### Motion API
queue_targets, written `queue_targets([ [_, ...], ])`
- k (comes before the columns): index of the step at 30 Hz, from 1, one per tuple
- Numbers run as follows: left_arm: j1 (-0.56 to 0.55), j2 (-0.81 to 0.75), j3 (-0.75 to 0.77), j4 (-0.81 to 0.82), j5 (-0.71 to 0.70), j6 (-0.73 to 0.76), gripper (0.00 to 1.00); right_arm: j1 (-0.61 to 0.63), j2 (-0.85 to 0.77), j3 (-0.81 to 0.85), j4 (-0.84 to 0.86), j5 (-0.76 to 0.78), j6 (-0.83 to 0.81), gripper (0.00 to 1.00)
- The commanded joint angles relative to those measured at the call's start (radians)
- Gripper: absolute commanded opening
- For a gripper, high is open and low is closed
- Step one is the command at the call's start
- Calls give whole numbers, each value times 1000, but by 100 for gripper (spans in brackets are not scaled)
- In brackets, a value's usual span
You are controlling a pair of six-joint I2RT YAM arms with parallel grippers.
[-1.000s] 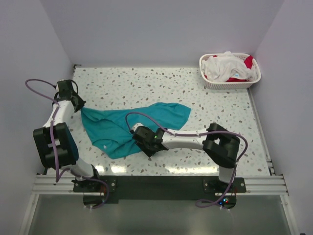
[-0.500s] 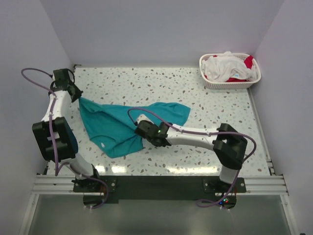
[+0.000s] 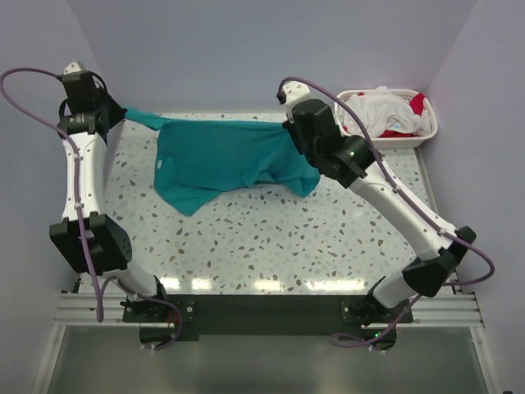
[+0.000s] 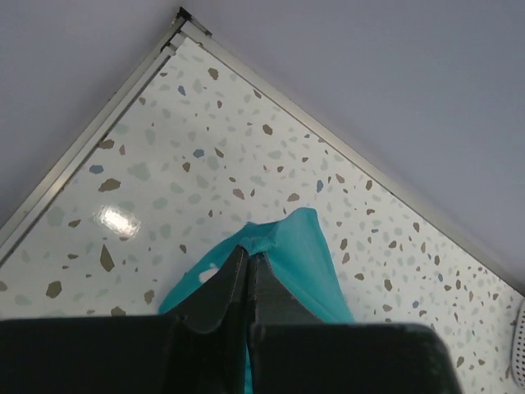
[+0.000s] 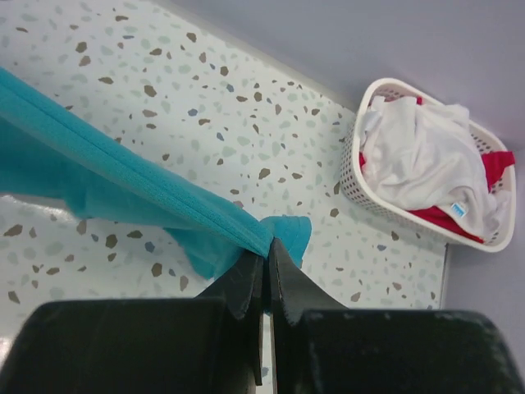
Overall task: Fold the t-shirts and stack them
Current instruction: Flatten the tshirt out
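Note:
The teal t-shirt [image 3: 225, 156] hangs stretched in the air between both grippers, high above the speckled table [image 3: 271, 238]. My left gripper [image 3: 121, 113] is shut on its left end; the left wrist view shows the gripper [image 4: 248, 256] pinching bunched teal cloth [image 4: 308, 254]. My right gripper [image 3: 289, 127] is shut on its right end, seen in the right wrist view [image 5: 267, 245] with a taut hem [image 5: 123, 172] running off to the left. The shirt's lower part droops toward the table. White and red t-shirts [image 3: 385, 112] lie heaped in the basket.
A white lattice basket [image 3: 349, 135] stands at the back right corner, also in the right wrist view [image 5: 361, 189]. Pale walls close the table at the back and both sides. A metal rail [image 4: 98, 139] edges the back left corner.
Both arms have lifted from low over the table to the back, raising the teal t-shirt off the table and pulling it out wide between them.

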Motion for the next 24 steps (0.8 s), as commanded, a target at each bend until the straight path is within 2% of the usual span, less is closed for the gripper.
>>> queue_targets([
  [1,16,-199,45,-35,-57,19,0,10,-164,59,-118,31,-111,0],
  [8,16,-472,54,-83,-157,82,0,9,-442,111,-259,-205,-111,0],
  [11,16,-549,101,-104,-176,105,0,10,-484,160,-330,-265,-111,0],
  [17,15,-574,270,-138,-183,166,0,10,-498,235,-413,-268,-105,0],
  [22,15,-536,256,-68,-70,193,0,9,-458,184,-381,-217,-85,0],
  [24,15,-507,174,-13,-13,185,0,9,-435,119,-346,-187,-75,0],
])
